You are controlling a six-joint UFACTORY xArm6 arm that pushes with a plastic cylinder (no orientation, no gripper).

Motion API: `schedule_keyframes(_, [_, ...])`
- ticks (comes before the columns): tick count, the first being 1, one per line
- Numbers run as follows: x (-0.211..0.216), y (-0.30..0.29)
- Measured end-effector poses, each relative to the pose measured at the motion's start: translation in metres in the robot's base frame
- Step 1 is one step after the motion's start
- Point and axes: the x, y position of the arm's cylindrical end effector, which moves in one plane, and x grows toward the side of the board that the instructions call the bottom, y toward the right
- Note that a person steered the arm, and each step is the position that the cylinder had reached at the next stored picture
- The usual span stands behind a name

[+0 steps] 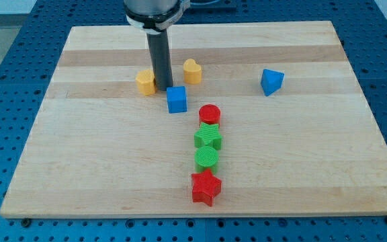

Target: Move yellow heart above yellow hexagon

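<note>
The yellow heart (192,70) sits on the wooden board (79,154) near the view's top centre. The yellow hexagon (145,82) lies to its left and slightly lower. My rod comes down between them, and my tip (161,90) rests on the board just right of the hexagon, close to it, and left of and below the heart. The blue cube (177,99) sits just right of and below my tip.
A blue triangular block (271,82) lies at the view's right. Below the blue cube runs a column of a red cylinder (209,114), a green star (207,137), a green cylinder (207,158) and a red star (205,187).
</note>
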Motion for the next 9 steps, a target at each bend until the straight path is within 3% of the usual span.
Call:
schedule_keyframes(2, [-0.002,-0.005])
schedule_keyframes(5, [-0.002,0.053])
schedule_keyframes(7, [-0.005,0.054])
schedule_keyframes(9, [-0.042,0.054])
